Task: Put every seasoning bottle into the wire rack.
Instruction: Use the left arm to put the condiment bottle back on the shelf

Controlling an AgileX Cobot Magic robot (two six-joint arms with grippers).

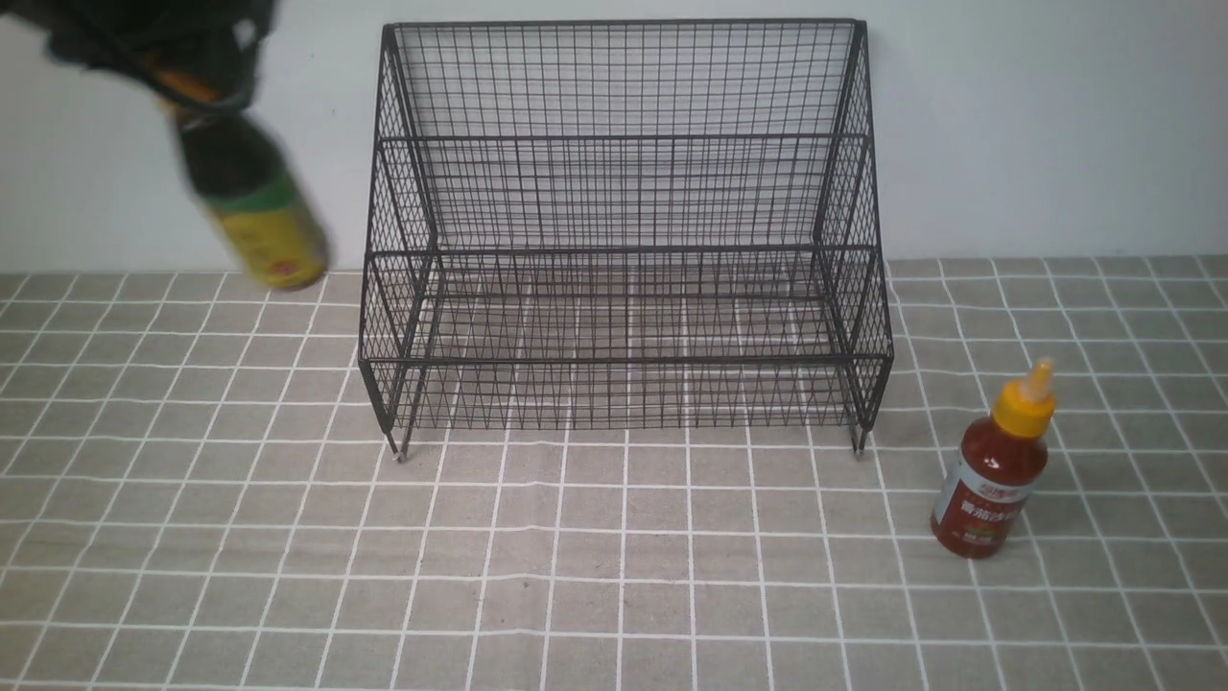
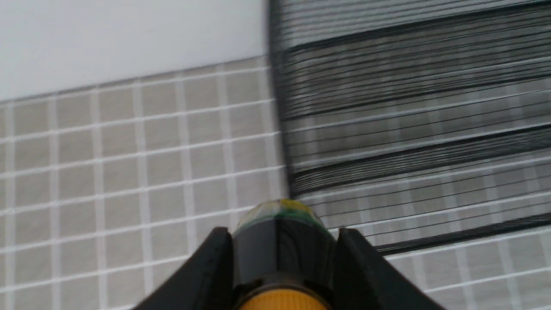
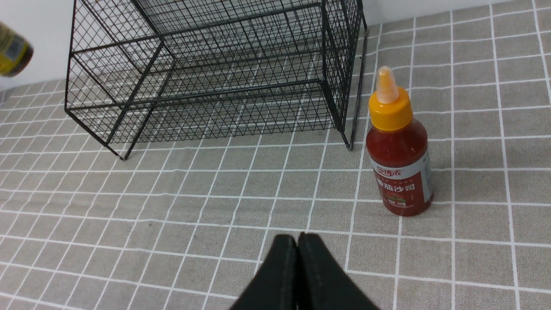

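My left gripper (image 1: 197, 96) is shut on the dark brown bottle (image 1: 251, 206) with a yellow-green label, holding it by the neck, tilted in the air to the left of the black wire rack (image 1: 624, 240). In the left wrist view the bottle (image 2: 282, 245) sits between the fingers (image 2: 215, 267), with the rack (image 2: 409, 107) blurred beyond. The red bottle (image 1: 998, 465) with an orange cap stands upright on the cloth to the right of the rack's front corner. It also shows in the right wrist view (image 3: 398, 150). My right gripper (image 3: 298, 239) is shut and empty, nearer than the red bottle.
A grey checked tablecloth (image 1: 614, 576) covers the table. A white wall (image 1: 1055, 125) stands right behind the rack. Both rack tiers hold nothing.
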